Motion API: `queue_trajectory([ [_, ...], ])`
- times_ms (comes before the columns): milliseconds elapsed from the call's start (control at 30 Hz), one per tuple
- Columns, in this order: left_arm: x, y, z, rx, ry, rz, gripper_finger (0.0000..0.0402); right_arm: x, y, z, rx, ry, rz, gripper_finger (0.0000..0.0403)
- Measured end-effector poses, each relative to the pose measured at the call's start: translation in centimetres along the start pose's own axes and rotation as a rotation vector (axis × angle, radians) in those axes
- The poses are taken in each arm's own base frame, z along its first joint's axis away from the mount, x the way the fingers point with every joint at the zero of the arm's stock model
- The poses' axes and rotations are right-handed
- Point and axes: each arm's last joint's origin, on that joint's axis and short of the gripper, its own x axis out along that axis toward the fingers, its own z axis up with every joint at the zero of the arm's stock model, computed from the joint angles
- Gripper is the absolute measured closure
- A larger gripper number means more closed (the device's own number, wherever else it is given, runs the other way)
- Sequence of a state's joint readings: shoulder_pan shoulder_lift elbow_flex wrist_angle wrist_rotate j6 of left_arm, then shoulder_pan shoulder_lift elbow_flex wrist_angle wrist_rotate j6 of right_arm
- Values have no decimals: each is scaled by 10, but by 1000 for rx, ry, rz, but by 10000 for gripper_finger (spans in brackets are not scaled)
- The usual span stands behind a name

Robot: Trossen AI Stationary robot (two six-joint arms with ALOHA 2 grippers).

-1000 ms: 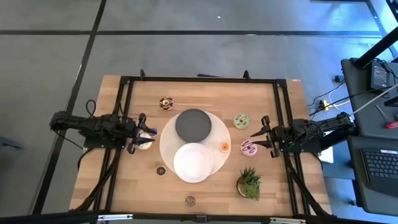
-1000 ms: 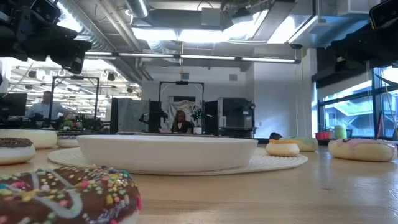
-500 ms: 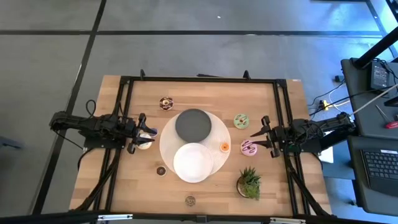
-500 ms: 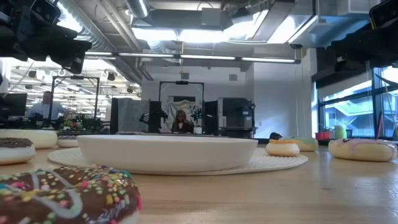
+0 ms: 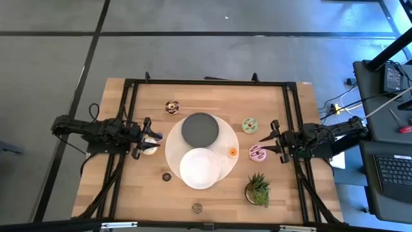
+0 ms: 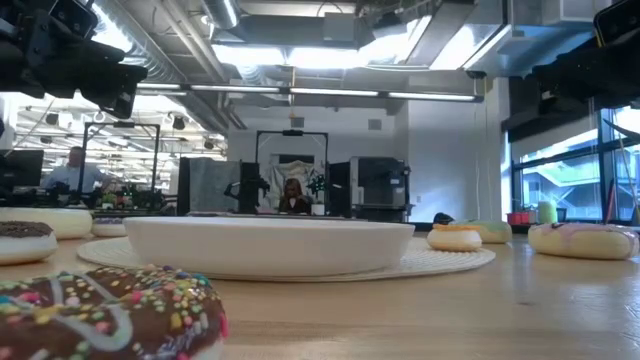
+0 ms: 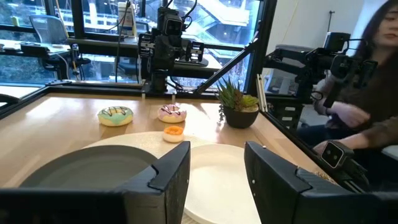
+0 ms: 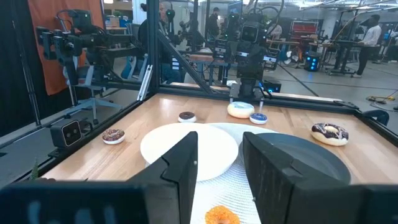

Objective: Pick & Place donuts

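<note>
Holds nothing in the left pincer (image 7: 216,157), partly spread right by the white donut (image 5: 151,143), likely ready to grab it. Holds nothing in the right pincer (image 8: 219,142) too, partly spread just beside the pink donut (image 5: 258,153). Leaves the white plate (image 5: 199,169) between both pincers, likely for putting donuts on.

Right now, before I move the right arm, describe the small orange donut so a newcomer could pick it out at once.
Start at the big round woven mat in the middle of the table, which carries a dark grey plate and a white plate. On the mat's edge nearest the right gripper sits the orange donut. It is much smaller than the pink donut and green donut beside it, which lie on bare wood.
</note>
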State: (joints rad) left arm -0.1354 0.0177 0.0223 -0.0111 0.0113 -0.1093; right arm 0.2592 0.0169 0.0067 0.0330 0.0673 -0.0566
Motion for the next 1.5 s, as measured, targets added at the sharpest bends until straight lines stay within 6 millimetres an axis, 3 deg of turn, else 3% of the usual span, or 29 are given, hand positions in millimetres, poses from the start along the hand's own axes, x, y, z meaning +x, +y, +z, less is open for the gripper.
queue_trajectory([
  [867, 0, 0, 0, 0, 0, 0, 252, 0, 0, 0, 2, -1, 0, 274],
  [1033, 0, 0, 0, 0, -1, 7, 253, 0, 0, 0, 198, -2, 10, 274],
  [1500, 0, 2, 0, 47, -7, 76, 252, 0, 0, 0, 343, 1, 10, 274],
])
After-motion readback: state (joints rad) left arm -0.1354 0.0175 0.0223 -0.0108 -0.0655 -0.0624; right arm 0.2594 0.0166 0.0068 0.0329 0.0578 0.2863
